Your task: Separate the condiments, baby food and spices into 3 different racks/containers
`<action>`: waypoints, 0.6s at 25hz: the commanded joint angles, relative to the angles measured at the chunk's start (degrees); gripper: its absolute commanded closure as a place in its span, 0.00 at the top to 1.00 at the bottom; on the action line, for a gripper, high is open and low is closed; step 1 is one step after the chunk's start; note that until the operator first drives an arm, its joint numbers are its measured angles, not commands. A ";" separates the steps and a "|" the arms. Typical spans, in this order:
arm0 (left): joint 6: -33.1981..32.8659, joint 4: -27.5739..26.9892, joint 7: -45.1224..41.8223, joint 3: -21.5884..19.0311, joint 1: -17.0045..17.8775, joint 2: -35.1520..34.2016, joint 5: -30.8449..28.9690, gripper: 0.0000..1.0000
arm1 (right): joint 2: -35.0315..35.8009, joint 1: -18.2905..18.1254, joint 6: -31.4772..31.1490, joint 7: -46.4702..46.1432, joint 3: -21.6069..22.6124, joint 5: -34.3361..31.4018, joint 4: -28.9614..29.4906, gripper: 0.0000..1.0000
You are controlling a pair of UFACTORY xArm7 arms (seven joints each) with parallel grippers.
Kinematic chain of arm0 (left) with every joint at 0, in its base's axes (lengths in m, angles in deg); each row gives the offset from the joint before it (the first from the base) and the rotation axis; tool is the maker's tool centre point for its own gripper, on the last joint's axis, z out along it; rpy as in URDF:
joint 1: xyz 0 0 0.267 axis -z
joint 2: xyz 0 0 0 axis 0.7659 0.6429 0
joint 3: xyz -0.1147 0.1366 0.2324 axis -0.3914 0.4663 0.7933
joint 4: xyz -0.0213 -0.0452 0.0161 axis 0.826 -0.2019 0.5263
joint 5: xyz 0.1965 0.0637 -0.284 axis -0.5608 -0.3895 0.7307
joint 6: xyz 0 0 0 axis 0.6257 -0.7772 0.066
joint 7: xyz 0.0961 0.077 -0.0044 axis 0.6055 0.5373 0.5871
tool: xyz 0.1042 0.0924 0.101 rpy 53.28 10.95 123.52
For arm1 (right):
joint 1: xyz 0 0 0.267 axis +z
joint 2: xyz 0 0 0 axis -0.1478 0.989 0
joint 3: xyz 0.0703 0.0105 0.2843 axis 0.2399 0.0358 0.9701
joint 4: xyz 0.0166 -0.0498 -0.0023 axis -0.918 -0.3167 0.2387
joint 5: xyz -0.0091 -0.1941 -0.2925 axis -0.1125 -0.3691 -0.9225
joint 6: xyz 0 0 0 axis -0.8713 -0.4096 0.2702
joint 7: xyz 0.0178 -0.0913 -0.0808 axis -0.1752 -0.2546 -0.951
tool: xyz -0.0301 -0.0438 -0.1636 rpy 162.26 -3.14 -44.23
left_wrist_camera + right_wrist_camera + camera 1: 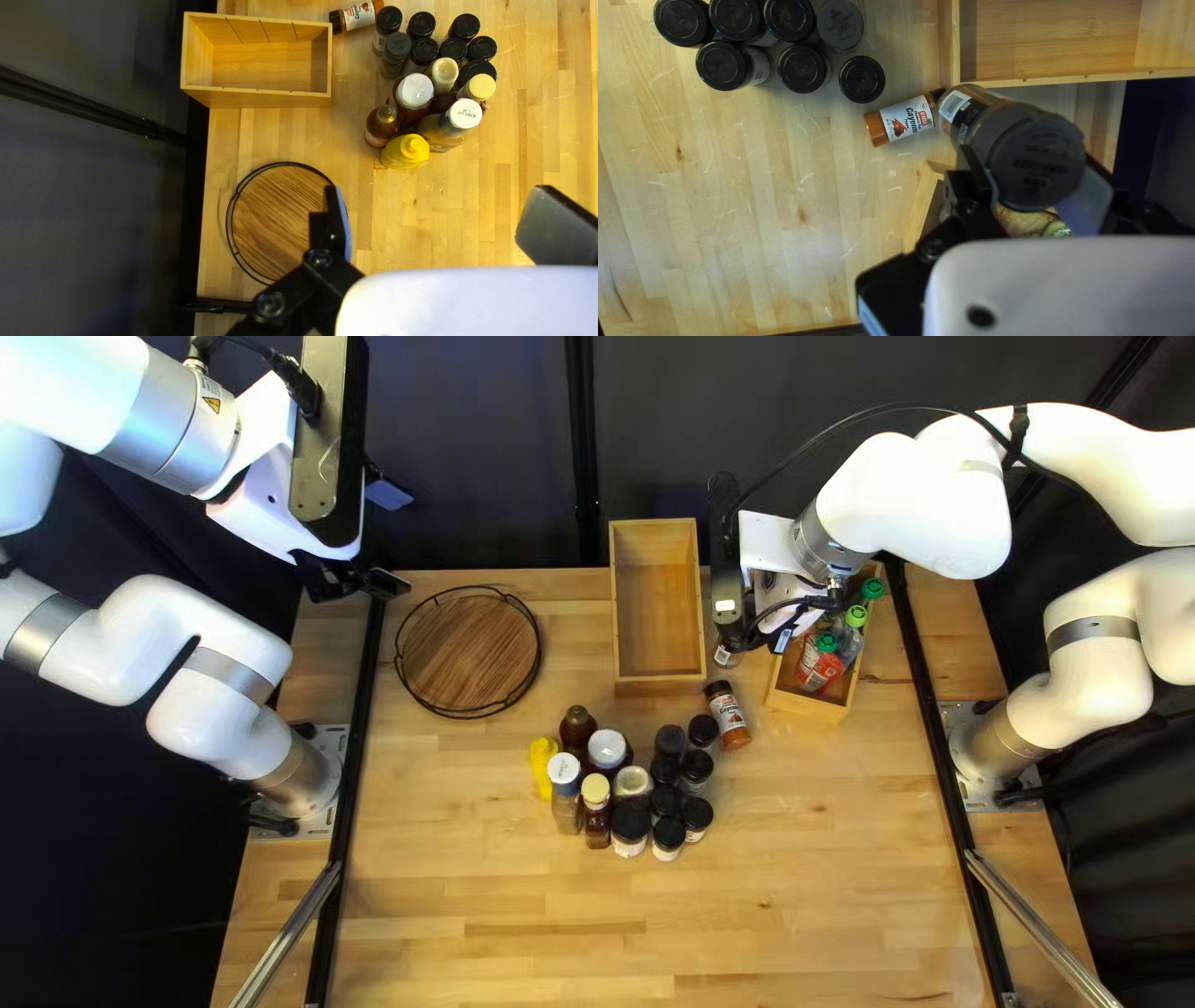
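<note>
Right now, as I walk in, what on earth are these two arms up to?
My right gripper is shut on a dark-capped spice jar. My left gripper is open, holding nothing. Green-capped packs sit in the wooden box at the top left view's right. The other bottles and jars stand grouped on the table, except one spice jar lying down.

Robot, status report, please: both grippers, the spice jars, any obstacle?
Left gripper open, holding nothing. Right gripper shut on grey-capped jar. Sideways jar near middle box, possible obstacle.
</note>
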 commanded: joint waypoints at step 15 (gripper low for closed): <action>0.00 0.00 0.00 0.00 0.00 0.00 0.00 1.00 | -20.92 -20.30 -8.28 -6.25 16.58 2.51 25.40 0.00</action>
